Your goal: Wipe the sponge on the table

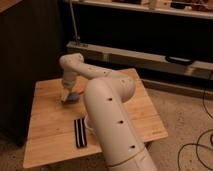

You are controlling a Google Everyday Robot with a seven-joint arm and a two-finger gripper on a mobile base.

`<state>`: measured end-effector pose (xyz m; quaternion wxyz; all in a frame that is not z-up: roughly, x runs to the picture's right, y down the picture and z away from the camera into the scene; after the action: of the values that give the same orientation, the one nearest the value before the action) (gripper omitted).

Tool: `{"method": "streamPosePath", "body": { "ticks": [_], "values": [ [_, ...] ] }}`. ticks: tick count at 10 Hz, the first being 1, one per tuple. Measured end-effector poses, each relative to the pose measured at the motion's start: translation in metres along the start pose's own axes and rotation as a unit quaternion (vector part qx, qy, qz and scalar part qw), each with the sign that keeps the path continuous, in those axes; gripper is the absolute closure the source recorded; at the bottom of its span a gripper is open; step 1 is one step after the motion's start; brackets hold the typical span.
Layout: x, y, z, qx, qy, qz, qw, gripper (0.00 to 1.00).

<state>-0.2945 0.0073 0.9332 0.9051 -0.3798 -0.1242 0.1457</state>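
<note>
Wooden table (50, 120): gripper (67, 96) (fingers (64, 95) pinching the sponge (75, 97)) sits well inside every edge.

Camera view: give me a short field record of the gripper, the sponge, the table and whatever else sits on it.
gripper: low over the table's rear left part as seen, at the sponge
sponge: blue-grey, on the tabletop, right beside the gripper
table: light wooden planks, partly hidden by the arm
black bar: flat near the front edge, apart from the sponge
</note>
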Motion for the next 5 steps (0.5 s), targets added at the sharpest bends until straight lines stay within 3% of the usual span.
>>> {"method": "streamPosePath", "body": {
  "ticks": [2, 5],
  "values": [
    [-0.034, 0.016, -0.002, -0.004, -0.020, -0.035, 0.9992, 0.80],
    [-0.053, 0.063, -0.009, -0.016, -0.045, -0.077, 0.9959, 0.80]
  ]
}}
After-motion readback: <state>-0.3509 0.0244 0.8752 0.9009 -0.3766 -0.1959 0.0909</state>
